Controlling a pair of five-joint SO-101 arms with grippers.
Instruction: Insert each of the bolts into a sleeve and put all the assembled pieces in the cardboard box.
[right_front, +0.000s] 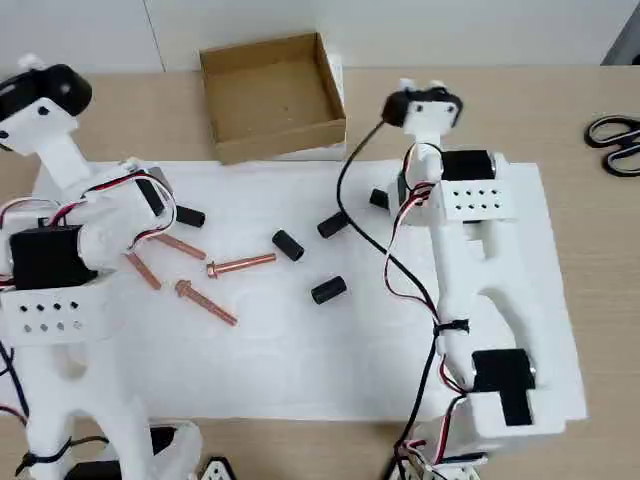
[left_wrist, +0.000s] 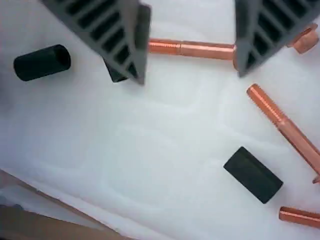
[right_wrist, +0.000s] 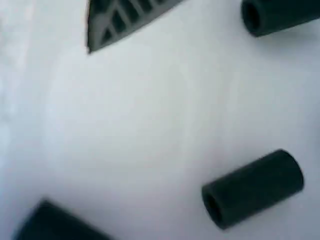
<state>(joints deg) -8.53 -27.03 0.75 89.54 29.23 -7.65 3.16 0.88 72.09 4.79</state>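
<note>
Your left hand (left_wrist: 190, 75) hovers over the foam (right_front: 300, 350) with its fingers (left_wrist: 117, 37) wide apart and gripping nothing. A bolt (left_wrist: 192, 49) lies on the foam in the gap between them. One sleeve (left_wrist: 41, 62) lies just outside one finger, and another (left_wrist: 252, 175) lies farther off among more bolts (left_wrist: 282, 122).

Your right hand (right_front: 398, 192) sits low over the foam with sleeves (right_wrist: 252, 187) close by. Just one finger (right_wrist: 125, 20) shows, so I cannot tell whether that hand is apart or together.

The box (right_front: 285, 138) stands on the table (right_front: 560, 100) at the foam's far edge. From the box, your left hand is nearer you and to the left, your right hand nearer you and to the right. Four bolts lie loose nearer you and left of the box, and sleeves lie scattered from there across to your right hand, each apart from the bolts. Scissors (right_front: 615, 142) lie well right of the box.
</note>
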